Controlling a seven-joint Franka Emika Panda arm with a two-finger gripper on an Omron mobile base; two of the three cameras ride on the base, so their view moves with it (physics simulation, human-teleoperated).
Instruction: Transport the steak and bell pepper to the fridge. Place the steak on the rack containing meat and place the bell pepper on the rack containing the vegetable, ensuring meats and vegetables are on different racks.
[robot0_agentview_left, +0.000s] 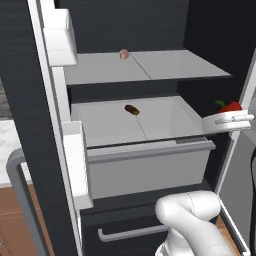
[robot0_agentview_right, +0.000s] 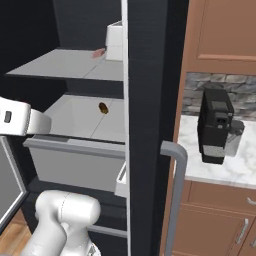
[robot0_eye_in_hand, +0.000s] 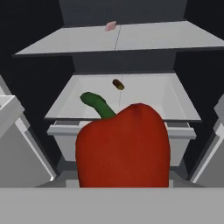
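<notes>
open fridge (robot0_agentview_left: 30, 125) ahead: my gripper (robot0_agentview_left: 231, 120) clenched on bell pepper (robot0_eye_in_hand: 123, 146); lower rack (robot0_eye_in_hand: 144, 98) lies straight ahead, slightly above.

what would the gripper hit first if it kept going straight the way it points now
Probably the lower shelf of the open fridge, near the small brown vegetable. The gripper, shut on the bell pepper, faces it; depth is unclear.

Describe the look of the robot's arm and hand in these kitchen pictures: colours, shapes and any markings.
The arm is glossy white with rounded, tube-like segments that swell at the joints; a thin dashed seam runs over the bulging link. In the right base view the same smooth white link curves like a bent elbow. The flat white blocky hand of the gripper has grey slots along its side; no cables or lettering are visible.
</notes>
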